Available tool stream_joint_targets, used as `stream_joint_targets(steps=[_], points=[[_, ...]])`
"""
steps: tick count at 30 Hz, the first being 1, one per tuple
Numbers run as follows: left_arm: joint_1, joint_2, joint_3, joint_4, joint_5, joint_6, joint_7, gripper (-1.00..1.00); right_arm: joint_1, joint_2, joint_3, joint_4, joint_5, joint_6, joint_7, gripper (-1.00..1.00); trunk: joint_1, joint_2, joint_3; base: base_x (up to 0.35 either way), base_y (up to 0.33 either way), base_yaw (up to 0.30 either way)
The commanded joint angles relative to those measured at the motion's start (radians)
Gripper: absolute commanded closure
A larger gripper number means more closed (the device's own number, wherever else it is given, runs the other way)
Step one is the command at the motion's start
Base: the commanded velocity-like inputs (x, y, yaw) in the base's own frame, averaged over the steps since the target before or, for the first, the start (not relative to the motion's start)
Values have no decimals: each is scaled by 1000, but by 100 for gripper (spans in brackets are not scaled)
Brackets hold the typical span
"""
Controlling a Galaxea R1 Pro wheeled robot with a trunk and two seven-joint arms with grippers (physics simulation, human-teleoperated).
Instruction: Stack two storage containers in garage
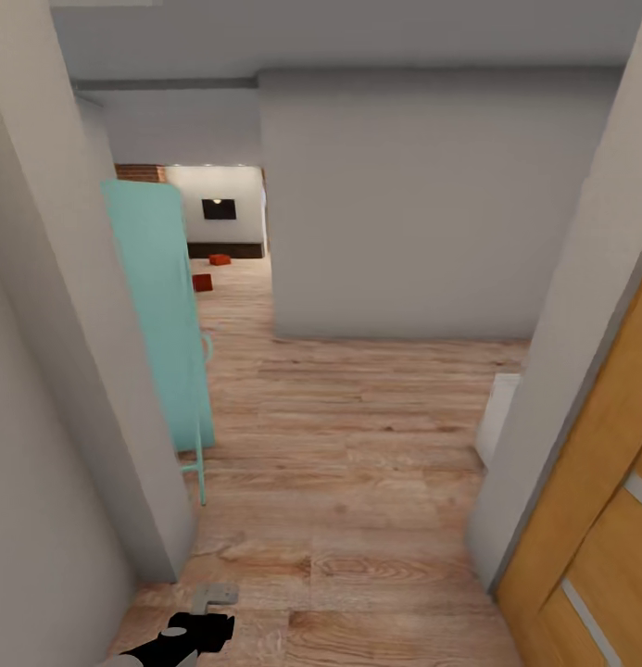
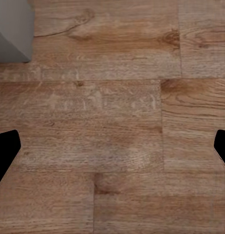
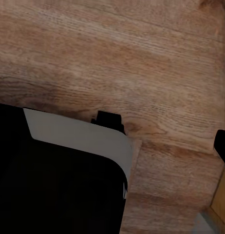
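Left gripper [image 1: 202, 619] low over wood-plank floor [image 1: 358, 482], fingers [image 2: 6, 148] spread wide, nothing held. Right gripper: finger state cannot be told. Wooden door [image 1: 598, 519] at right, teal board standing at left. Far down hallway, in living room: two storage containers [image 1: 202, 283] on floor, well apart from robot, second one [image 1: 220, 259] near dark low cabinet [image 1: 226, 249]. Judged light, rigid, lidless; grip at rim wall.

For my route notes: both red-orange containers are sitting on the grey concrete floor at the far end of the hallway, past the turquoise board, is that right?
Not quite: the two containers do sit far down the hallway past the turquoise board, but on light wood-plank floor, not grey concrete. The head view shows this.
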Motion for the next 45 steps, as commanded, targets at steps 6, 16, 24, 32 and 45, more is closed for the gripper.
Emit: stream_joint_targets(steps=[6, 16, 24, 32, 45], points=[[-2, 0, -4, 5, -1, -8, 4, -100, -1, 0, 1, 1, 5, -4, 0, -100, 1, 0, -1, 339, 0, 0], [-2, -2, -4, 5, -1, -8, 4, -100, -1, -1, 1, 1, 4, -4, 0, -100, 1, 0, -1, 339, 0, 0], [-2, -2, -4, 5, -2, -8, 4, -100, -1, -2, 1, 0, 2, -4, 0, -100, 1, 0, -1, 339, 0, 0], [-2, -2, -4, 5, -2, -8, 4, -100, -1, -1, 1, 1, 2, -4, 0, -100, 1, 0, -1, 339, 0, 0], [-2, -2, -4, 5, -2, -8, 4, -100, -1, 1, 1, 1, 4, -4, 0, -100, 1, 0, -1, 339, 0, 0]])
